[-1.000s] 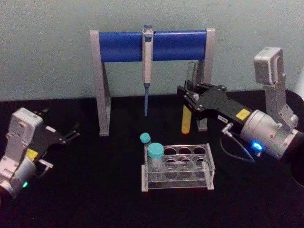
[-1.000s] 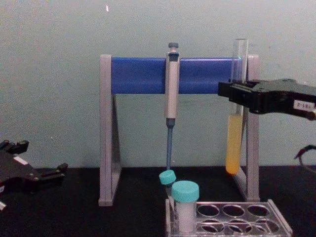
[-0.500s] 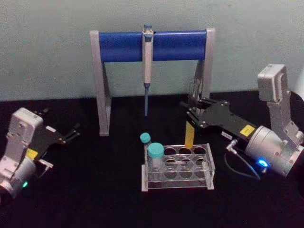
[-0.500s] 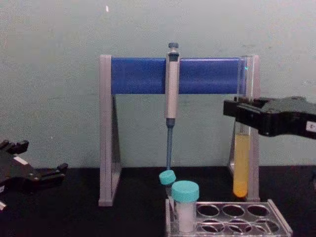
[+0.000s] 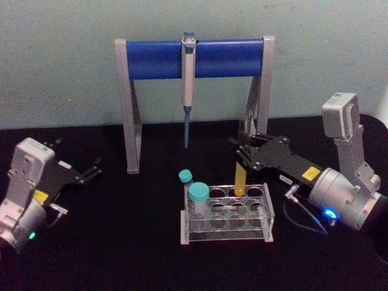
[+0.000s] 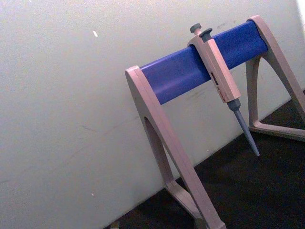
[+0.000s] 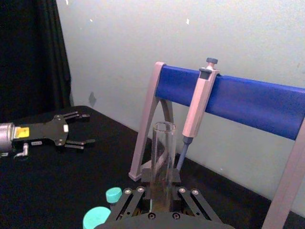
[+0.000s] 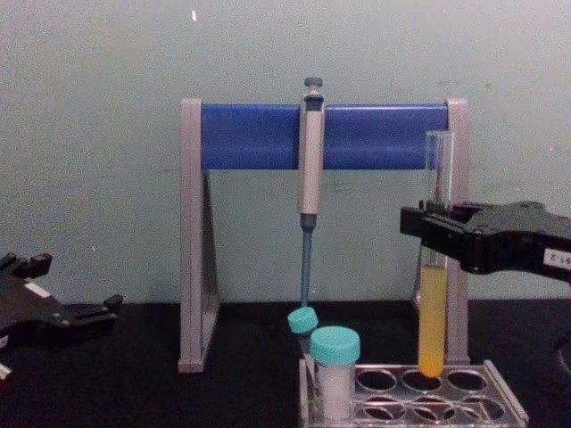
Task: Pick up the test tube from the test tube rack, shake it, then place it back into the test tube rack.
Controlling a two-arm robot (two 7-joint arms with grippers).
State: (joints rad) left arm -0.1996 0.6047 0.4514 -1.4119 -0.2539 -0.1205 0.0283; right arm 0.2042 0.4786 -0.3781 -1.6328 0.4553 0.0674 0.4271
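Test tube (image 8: 432, 308) held upright by right pincer (image 8: 431, 228), clamped on clear glass above yellow-orange liquid. Rounded end seen at mouth of back-row hole in test tube rack (image 5: 268, 219). Left pincer (image 5: 92, 170) parked low at left over desk (image 5: 121, 248), fingers spread wide.

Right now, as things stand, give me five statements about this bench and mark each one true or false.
1. The right jaws are shut on the test tube, above its yellow liquid. True.
2. The test tube lies flat on the table. False: it is upright, its bottom at a hole in the far row of the test tube rack.
3. A pipette hangs from the stand's blue crossbar. True.
4. The left jaws hold a teal-capped tube. False: they are open and empty, far to the left of the rack.
5. The test tube has a cap. False: its top is open.
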